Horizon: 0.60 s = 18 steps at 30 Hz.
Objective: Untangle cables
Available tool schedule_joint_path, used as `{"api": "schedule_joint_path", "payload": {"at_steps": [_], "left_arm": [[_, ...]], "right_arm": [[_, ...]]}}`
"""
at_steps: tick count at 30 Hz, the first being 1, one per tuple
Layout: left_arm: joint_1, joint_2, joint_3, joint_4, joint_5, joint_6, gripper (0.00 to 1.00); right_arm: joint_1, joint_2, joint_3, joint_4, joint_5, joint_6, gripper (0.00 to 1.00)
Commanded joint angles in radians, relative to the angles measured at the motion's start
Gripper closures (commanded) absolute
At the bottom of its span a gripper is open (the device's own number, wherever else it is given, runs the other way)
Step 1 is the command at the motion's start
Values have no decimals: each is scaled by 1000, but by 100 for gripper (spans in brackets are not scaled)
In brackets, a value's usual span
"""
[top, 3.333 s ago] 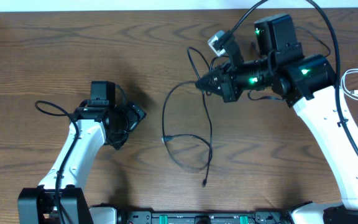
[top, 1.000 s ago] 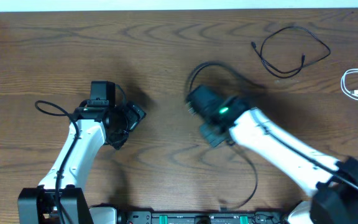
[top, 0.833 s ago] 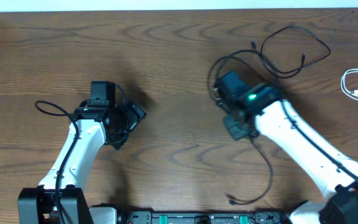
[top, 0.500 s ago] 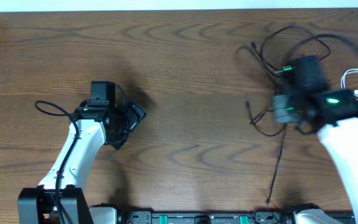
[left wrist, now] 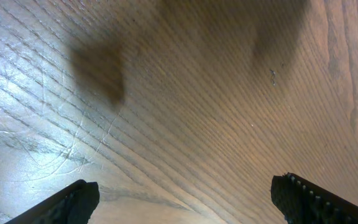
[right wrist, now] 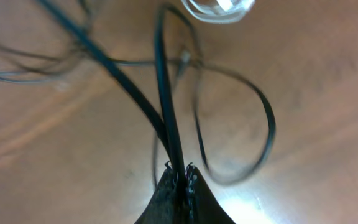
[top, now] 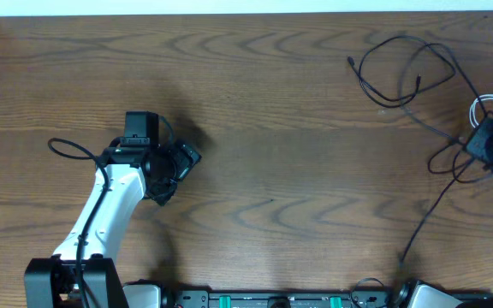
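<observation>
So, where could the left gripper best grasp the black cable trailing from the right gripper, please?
Probably the black cable along its straight trailing stretch, from above and from the left: there it looks straight, with nothing crossing it.

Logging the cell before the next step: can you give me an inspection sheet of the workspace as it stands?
Surface: brown wooden table, no spills seen.
Job's things: looped black cable far right; held black cable running toward the front edge; white cable coiled, partly hidden by the right arm.
Clutter: nothing seen.
Grippers: left gripper open, empty, over bare wood; right gripper shut on the held black cable.
Cables: arm wire looped beside the left arm.
Surroundings: white strip along the far edge.
</observation>
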Motion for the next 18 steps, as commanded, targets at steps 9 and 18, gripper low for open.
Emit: {"api": "schedule_joint_path", "payload": {"at_steps": [9, 18], "left_arm": [[3, -9, 7, -3, -14, 6, 6], [3, -9, 7, -3, -14, 6, 7]], "right_arm": [[-7, -47, 9, 181, 96, 111, 99], [-8, -300, 9, 549, 102, 71, 99]]}}
